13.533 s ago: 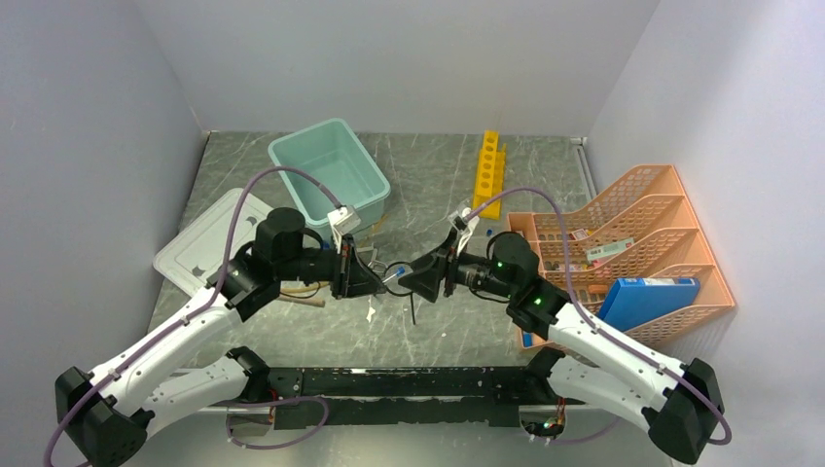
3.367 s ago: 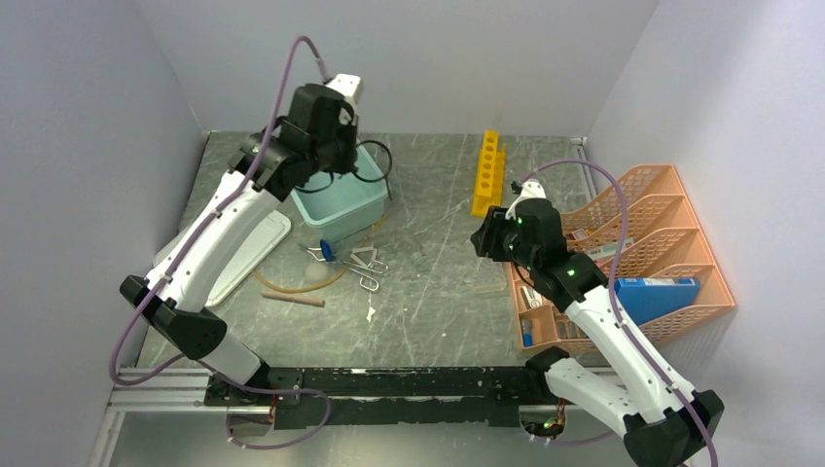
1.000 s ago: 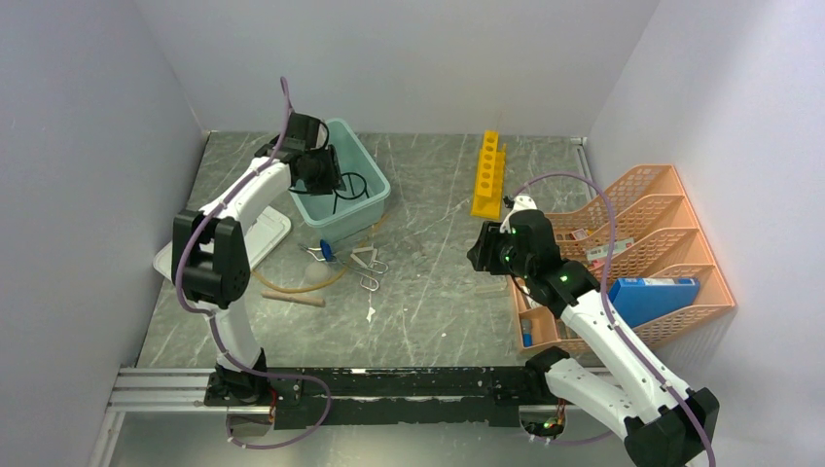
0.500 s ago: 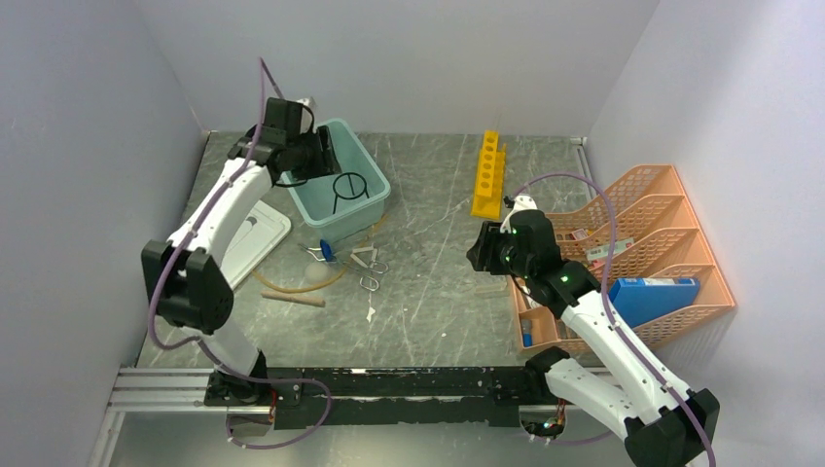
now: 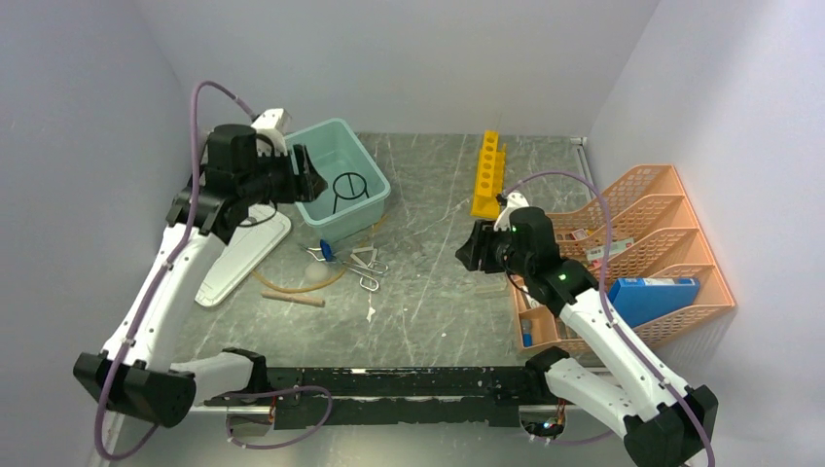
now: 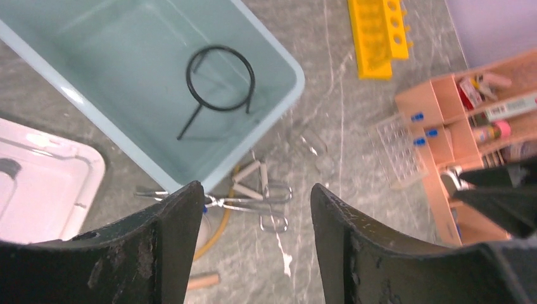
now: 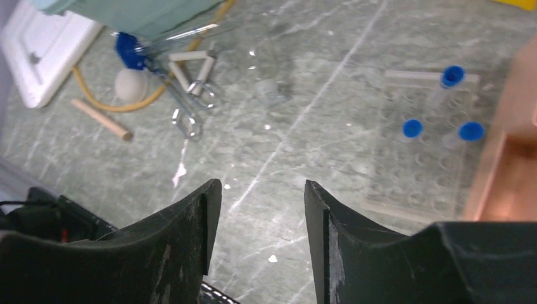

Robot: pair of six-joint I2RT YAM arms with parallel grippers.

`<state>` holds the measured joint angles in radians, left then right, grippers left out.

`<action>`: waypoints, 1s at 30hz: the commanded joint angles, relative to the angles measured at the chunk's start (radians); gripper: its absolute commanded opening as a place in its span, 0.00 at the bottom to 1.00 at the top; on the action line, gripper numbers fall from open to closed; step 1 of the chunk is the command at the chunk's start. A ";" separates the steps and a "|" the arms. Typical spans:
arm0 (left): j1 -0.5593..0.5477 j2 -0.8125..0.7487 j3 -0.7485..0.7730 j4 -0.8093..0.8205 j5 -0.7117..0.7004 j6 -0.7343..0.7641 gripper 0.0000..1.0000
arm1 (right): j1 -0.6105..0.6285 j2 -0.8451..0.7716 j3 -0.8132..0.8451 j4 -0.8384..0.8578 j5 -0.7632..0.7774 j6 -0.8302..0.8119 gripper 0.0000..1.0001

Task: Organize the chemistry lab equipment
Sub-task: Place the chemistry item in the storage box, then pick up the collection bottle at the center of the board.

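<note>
The black wire ring stand point(image 5: 347, 187) point(image 6: 218, 79) lies loose inside the pale teal tub point(image 5: 368, 156). My left gripper point(image 5: 313, 182) point(image 6: 256, 190) hangs open and empty above the tub's left rim. Silver wire triangles point(image 5: 365, 265) point(image 6: 266, 197) point(image 7: 190, 95), a tan hose point(image 5: 292, 284) point(image 7: 107, 102) and a wooden stick point(image 5: 293, 300) point(image 7: 101, 119) lie on the table in front of the tub. The yellow test-tube rack point(image 5: 489, 173) point(image 6: 377, 31) lies at the back. My right gripper point(image 5: 467, 253) point(image 7: 263, 183) is open and empty, high over the table near blue-capped tubes point(image 7: 451, 76).
A white lid point(image 5: 238, 248) point(image 6: 38, 183) lies left of the tub. The orange mesh organiser point(image 5: 632, 243) with a blue box point(image 5: 647, 297) fills the right side. The tubes stand in a clear rack point(image 7: 418, 171) beside it. A white bulb point(image 7: 132, 85) sits by the hose.
My left gripper has let go of the ring stand, opened wider, and pulled up and left out of the tub. The right gripper has drifted slightly left.
</note>
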<state>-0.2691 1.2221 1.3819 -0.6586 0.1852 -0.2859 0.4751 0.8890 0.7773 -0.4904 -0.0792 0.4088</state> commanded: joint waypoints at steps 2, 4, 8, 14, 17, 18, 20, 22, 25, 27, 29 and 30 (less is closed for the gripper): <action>0.005 -0.110 -0.134 0.017 0.162 0.058 0.68 | -0.001 0.011 -0.030 0.122 -0.151 0.015 0.55; 0.006 -0.152 -0.177 0.016 0.191 0.073 0.68 | 0.013 0.045 -0.032 0.136 -0.146 0.022 0.55; 0.005 -0.234 -0.259 0.013 0.214 0.092 0.69 | 0.065 0.111 -0.016 0.175 -0.106 0.028 0.55; 0.005 -0.329 -0.391 0.015 0.230 0.109 0.71 | 0.185 0.262 0.042 0.239 0.022 0.037 0.61; 0.006 -0.359 -0.437 0.012 0.222 0.112 0.72 | 0.196 0.355 0.065 0.279 0.053 0.030 0.65; 0.006 -0.369 -0.451 0.013 0.218 0.112 0.72 | 0.198 0.383 0.072 0.295 0.063 0.025 0.66; 0.005 -0.380 -0.477 0.027 0.223 0.096 0.72 | 0.198 0.432 0.089 0.323 0.076 0.012 0.71; 0.005 -0.383 -0.491 0.043 0.247 0.091 0.72 | 0.198 0.481 0.111 0.348 0.094 -0.002 0.75; 0.005 -0.378 -0.508 0.056 0.252 0.078 0.72 | 0.198 0.552 0.131 0.375 0.111 -0.020 0.77; 0.006 -0.378 -0.521 0.074 0.264 0.071 0.72 | 0.199 0.588 0.135 0.396 0.115 -0.038 0.78; 0.007 -0.380 -0.542 0.094 0.274 0.062 0.72 | 0.199 0.619 0.136 0.413 0.119 -0.057 0.78; 0.005 -0.381 -0.552 0.101 0.278 0.059 0.72 | 0.198 0.632 0.135 0.422 0.120 -0.070 0.78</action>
<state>-0.2691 0.8513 0.8619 -0.6277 0.4145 -0.2066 0.6689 1.4792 0.8879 -0.1375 0.0078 0.3935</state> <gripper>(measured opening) 0.720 0.776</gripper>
